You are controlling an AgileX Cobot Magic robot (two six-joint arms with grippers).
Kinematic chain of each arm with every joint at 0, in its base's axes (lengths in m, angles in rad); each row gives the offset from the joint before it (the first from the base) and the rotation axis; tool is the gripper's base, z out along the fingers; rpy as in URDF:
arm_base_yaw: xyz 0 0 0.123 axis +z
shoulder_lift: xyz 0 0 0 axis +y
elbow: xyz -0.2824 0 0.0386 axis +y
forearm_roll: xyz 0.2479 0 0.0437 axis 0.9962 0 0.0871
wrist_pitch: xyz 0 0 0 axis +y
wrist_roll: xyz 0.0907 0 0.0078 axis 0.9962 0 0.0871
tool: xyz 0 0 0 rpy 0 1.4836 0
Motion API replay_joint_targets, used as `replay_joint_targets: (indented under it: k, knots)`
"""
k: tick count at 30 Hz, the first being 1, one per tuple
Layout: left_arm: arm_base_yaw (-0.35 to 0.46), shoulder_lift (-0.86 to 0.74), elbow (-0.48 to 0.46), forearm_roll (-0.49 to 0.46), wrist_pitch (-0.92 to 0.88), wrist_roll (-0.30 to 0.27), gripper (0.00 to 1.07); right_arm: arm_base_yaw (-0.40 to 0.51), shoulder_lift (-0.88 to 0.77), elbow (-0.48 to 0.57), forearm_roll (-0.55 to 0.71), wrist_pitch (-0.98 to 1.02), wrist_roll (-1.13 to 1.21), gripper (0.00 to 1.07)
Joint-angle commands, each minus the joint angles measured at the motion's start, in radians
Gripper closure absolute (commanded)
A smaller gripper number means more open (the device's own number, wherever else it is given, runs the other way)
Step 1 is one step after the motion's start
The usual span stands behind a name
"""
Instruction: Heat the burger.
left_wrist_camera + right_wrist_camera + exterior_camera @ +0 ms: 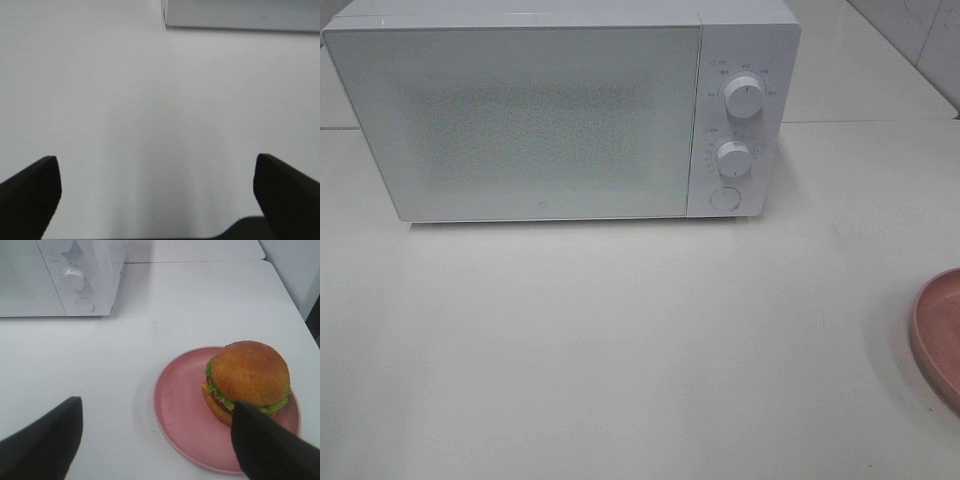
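Resting on pink plate (180,410), burger (248,377) in right wrist view only, both jaws apart.

Light is bright, soft and even across all three views, washing the white bench (620,350) nearly featureless. In the exterior high view the microwave (560,110) door shows grainy speckled noise, and a faint shadow lies under its front edge. The left wrist view is hazy and low in contrast, its dark gripper fingers (30,195) blurred at the edges. The right wrist view is sharper: the burger (247,375) bun carries a mild sheen and the pink plate (180,405) throws a soft shadow on the bench.
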Motion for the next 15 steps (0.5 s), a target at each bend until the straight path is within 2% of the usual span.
replay_joint_targets:
  k: [1,4,6,15]
  knots:
    - [0.061,-0.142,0.006,-0.005,-0.007,0.0,0.06,-0.009,-0.025,0.004,-0.002,-0.011,-0.012,0.31]
    - [0.067,-0.177,0.006,-0.005,-0.007,0.0,0.06,-0.009,-0.025,0.004,-0.002,-0.011,-0.012,0.31]
    - [0.07,-0.277,0.006,-0.005,-0.008,0.0,0.06,-0.009,-0.025,0.004,-0.002,-0.011,-0.012,0.31]
    - [0.07,-0.272,0.007,-0.006,-0.007,0.0,0.06,-0.009,-0.017,0.004,-0.002,-0.011,-0.012,0.31]
